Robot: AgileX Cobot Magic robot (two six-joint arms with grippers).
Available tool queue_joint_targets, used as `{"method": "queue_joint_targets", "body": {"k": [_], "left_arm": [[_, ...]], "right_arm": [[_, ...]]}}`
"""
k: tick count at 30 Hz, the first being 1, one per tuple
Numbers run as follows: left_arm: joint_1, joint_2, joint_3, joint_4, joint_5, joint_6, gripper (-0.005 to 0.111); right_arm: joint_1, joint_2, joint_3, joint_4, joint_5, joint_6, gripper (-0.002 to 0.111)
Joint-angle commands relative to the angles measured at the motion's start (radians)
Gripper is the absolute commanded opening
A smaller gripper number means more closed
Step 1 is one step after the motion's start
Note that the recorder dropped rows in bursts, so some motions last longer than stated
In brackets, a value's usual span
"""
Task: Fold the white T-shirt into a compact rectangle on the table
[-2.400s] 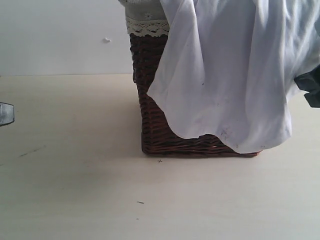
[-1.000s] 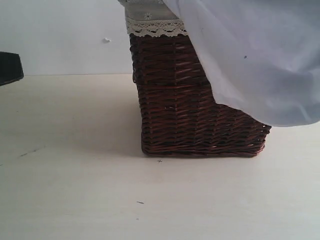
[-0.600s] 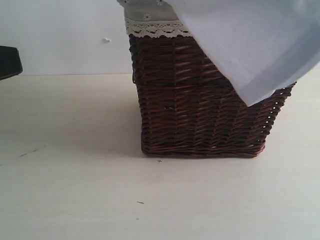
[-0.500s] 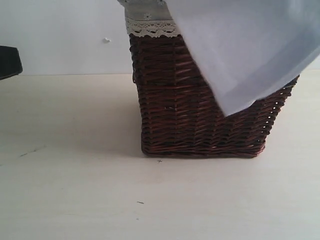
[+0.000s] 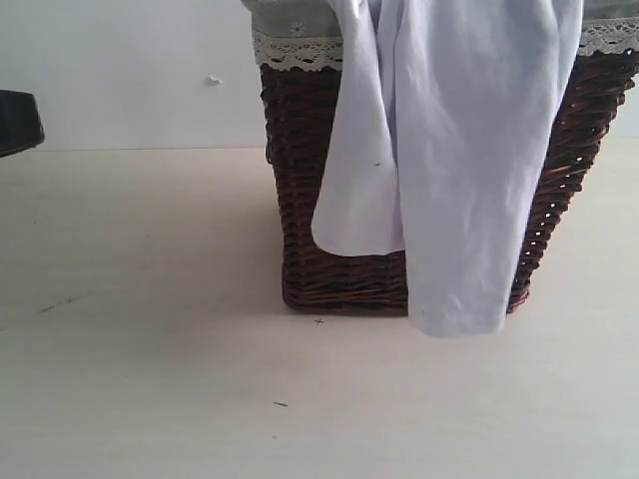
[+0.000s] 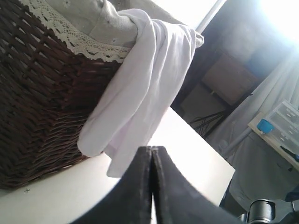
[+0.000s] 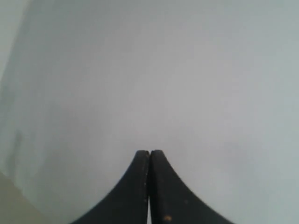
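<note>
The white T-shirt [image 5: 449, 170] hangs over the front rim of a dark brown wicker basket [image 5: 300, 200], and its lowest fold hangs short of the table [image 5: 150, 379]. In the left wrist view the T-shirt [image 6: 140, 93] droops past the lace-edged liner. My left gripper [image 6: 152, 148] is shut and empty, high over the table, a short way from the hanging cloth. My right gripper [image 7: 149, 151] is shut too, with no cloth showing between its jaws. A pale grey surface fills its whole view. It does not show in the exterior view.
The basket's grey lace-edged liner [image 5: 290, 45] shows at its rim. A dark part of the left arm [image 5: 15, 122] sits at the left edge of the exterior view. Small dark scuffs [image 5: 280, 404] mark the table. A white wall stands behind.
The T-shirt swung up and to the right, baring the basket's front, then dropped back. It now hangs straight down in a narrower bunch. The dark arm part at left rose a little.
</note>
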Motion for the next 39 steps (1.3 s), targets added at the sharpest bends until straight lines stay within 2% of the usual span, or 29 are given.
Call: {"method": "queue_joint_targets", "body": {"k": [1,3,5,9,10,12,15,17,20,23,24,26,29,30,33,36,39], "left_arm": [[-0.007,0.0,-0.007,0.003,0.0,0.007,0.0],[-0.007,0.0,-0.007,0.01,0.018,0.007,0.0],[-0.007,0.0,-0.007,0.023,0.023,0.007,0.0],[-0.007,0.0,-0.007,0.032,0.023,0.007,0.0],[-0.007,0.0,-0.007,0.035,0.023,0.007,0.0],[-0.007,0.0,-0.007,0.048,0.02,0.007,0.0],[-0.007,0.0,-0.007,0.063,0.014,0.007,0.0],[-0.007,0.0,-0.007,0.072,0.004,0.007,0.0],[-0.007,0.0,-0.007,0.072,0.0,0.007,0.0],[-0.007,0.0,-0.007,0.073,-0.004,0.007,0.0],[-0.007,0.0,-0.007,0.072,-0.006,0.007,0.0],[-0.007,0.0,-0.007,0.072,-0.006,0.007,0.0],[-0.007,0.0,-0.007,0.074,-0.008,0.007,0.0],[-0.007,0.0,-0.007,0.079,-0.008,0.005,0.0],[-0.007,0.0,-0.007,0.081,-0.01,0.005,0.0],[-0.007,0.0,-0.007,0.095,-0.01,-0.002,0.0],[-0.007,0.0,-0.007,0.12,-0.008,-0.023,0.0]], "right_arm": [[-0.005,0.081,0.088,-0.216,0.143,0.404,0.0],[-0.005,0.081,0.173,-0.193,0.143,0.299,0.0],[-0.005,0.075,0.27,-0.203,0.143,0.293,0.0],[-0.005,0.055,0.454,-0.445,0.143,0.296,0.0],[-0.005,0.049,0.513,-0.453,0.143,0.301,0.0],[-0.005,0.035,0.627,-0.441,0.143,0.299,0.0],[0.002,0.018,0.814,-0.315,0.143,0.211,0.0],[0.082,-0.008,1.006,-0.314,0.143,0.091,0.0],[0.218,-0.067,1.255,-0.609,0.143,0.123,0.0],[0.286,-0.173,1.48,-0.609,0.055,0.132,0.0],[0.321,-0.222,1.568,-0.583,-0.021,0.134,0.001],[0.376,-0.275,1.704,-0.524,-0.133,0.134,0.012],[0.469,-0.257,1.919,-0.446,-0.371,0.151,0.046],[0.484,-0.241,1.957,-0.439,-0.443,0.199,0.051],[0.542,-0.164,2.037,-0.428,-0.675,0.291,0.051],[0.543,-0.12,2.043,-0.495,-0.755,0.356,0.051],[0.54,-0.103,2.043,-0.675,-0.77,0.513,0.053]]}}
